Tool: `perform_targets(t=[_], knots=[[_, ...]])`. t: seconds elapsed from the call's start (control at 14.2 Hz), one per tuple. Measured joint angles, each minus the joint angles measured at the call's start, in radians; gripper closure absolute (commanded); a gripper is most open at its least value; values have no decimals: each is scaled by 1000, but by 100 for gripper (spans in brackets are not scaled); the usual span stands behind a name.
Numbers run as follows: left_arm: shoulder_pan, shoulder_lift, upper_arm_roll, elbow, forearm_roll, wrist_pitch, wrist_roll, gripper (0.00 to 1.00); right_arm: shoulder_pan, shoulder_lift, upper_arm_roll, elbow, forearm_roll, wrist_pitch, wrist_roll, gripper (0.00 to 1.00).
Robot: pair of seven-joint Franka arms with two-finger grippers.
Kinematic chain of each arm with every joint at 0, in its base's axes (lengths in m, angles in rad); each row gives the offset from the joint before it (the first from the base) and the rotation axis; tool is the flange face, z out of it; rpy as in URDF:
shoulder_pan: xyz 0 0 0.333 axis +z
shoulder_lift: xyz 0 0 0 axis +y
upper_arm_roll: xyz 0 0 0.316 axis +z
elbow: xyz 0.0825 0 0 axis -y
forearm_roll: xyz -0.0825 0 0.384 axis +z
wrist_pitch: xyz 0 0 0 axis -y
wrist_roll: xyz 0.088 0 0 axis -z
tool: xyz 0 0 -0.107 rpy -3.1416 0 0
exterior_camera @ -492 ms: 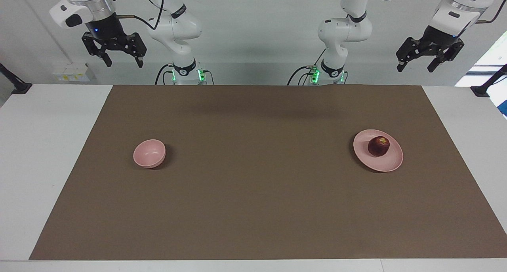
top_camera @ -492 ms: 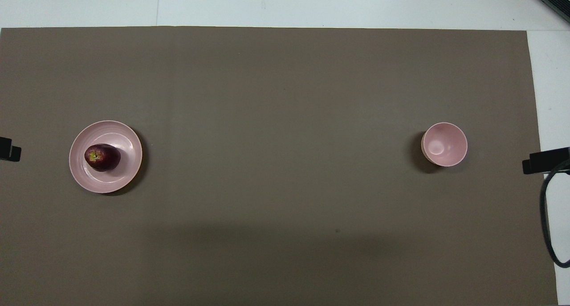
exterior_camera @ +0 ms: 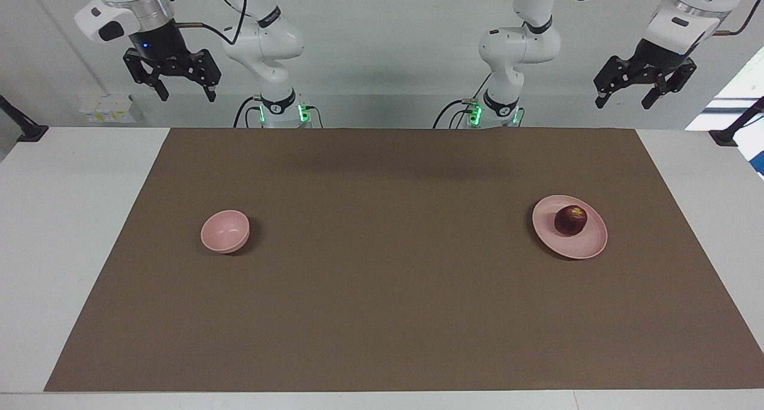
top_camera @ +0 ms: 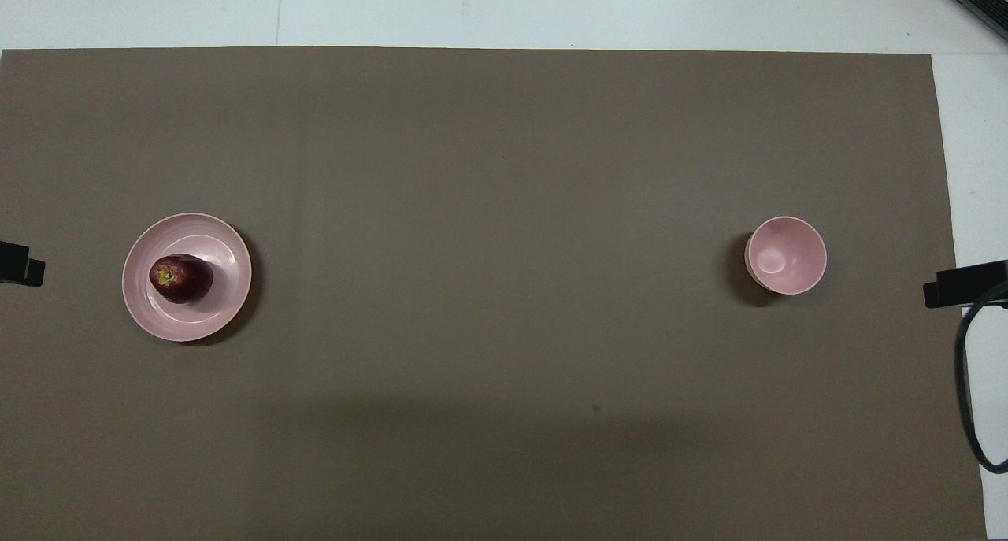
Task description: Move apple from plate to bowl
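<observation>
My right gripper [exterior_camera: 179, 79] hangs high in the air near my own end of the table [exterior_camera: 71, 219], out past the right arm's edge of the brown mat [exterior_camera: 382, 290]; its two black fingers [exterior_camera: 160, 89] point down and stand visibly spread, with nothing between them. Only a dark tip of this gripper shows at the edge of the overhead view [top_camera: 965, 283], with a black cable looping beside it. The bowl [exterior_camera: 225, 231] sits upright on the mat toward the right arm's end of the table, pale pink inside, nothing in it. The middle of the mat is bare brown surface, crossed by a soft shadow band near my bases. The plate [exterior_camera: 591, 246] lies flat on the mat toward the left arm's end, well apart from the bowl and at about the same depth from me. The apple [exterior_camera: 570, 220] rests on the plate, dark red with a yellowish patch up top, set close to the plate's middle; in the overhead view the apple [top_camera: 182, 278] lies with its stem end turned toward the left arm's edge of the plate [top_camera: 228, 289]. My left gripper [exterior_camera: 644, 88] hangs high off the mat's left-arm corner, pointing down, fingers [exterior_camera: 604, 91] spread and empty, well clear of the apple.
</observation>
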Motion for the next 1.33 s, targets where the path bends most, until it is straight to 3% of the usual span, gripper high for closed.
perform_targets(t=[0.84, 1.33], knots=[[0, -2, -1, -17, 0, 47, 0, 0, -1, -1, -8, 6, 0, 4, 0, 0], [0, -3, 26, -163, 0, 242, 26, 0, 0, -3, -8, 0, 0, 5, 0, 0]])
